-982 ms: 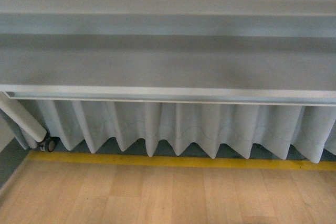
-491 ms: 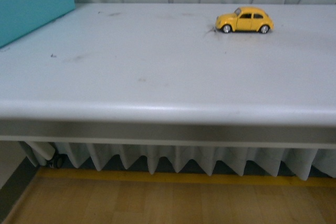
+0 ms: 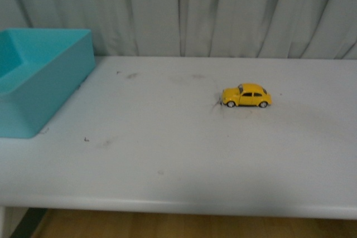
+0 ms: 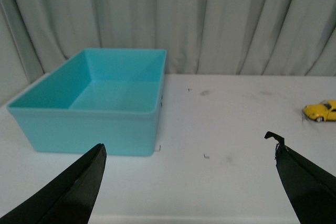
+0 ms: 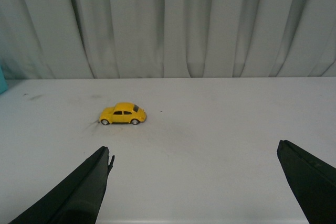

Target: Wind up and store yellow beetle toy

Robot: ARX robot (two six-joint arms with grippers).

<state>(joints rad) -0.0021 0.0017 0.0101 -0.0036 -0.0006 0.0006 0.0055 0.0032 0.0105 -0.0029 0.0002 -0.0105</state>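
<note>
Glossy car among matt surfaces

The yellow toy car (image 3: 246, 96), right of centre in the front view, has a shiny painted shell. My table (image 3: 167, 160) is smooth matt white, smudged dark in spots. The bin (image 3: 56, 82) at the left edge is smooth turquoise plastic. The curtain (image 3: 223, 12) along the top is pleated grey cloth; the floor (image 3: 167, 229) at the bottom looks like pale wood. My left gripper (image 4: 186, 142) and right gripper (image 5: 194, 149) are matt black.
</note>
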